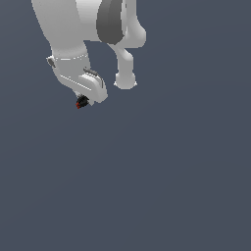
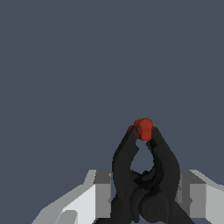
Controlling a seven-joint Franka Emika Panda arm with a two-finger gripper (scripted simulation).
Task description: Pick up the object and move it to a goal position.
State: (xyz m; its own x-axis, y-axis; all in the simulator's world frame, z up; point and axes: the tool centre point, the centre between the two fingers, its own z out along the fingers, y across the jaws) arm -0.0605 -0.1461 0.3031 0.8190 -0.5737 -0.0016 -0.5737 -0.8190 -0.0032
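The white Panda arm (image 1: 86, 29) fills the upper part of the exterior view, toward that view's left, its links seen against a uniform dark blue-grey ground (image 1: 162, 186); a grey band (image 1: 109, 22) marks one joint, and a rounded white link end (image 1: 125, 79) hangs just beside the hand. The white gripper (image 1: 83, 99) sits at the arm's lower end, its body angled downward and toward the exterior view's left. In the wrist view the gripper (image 2: 142, 192) appears as two pale blocks flanking a dark central mass. The object (image 1: 81, 102) lies at the gripper's tip, small and red, and is far smaller than the hand. In the wrist view the gripper (image 2: 144, 175) shows two black fingers that curve together and meet at the red object (image 2: 143, 128). The fingers close on the object and hold it between them.
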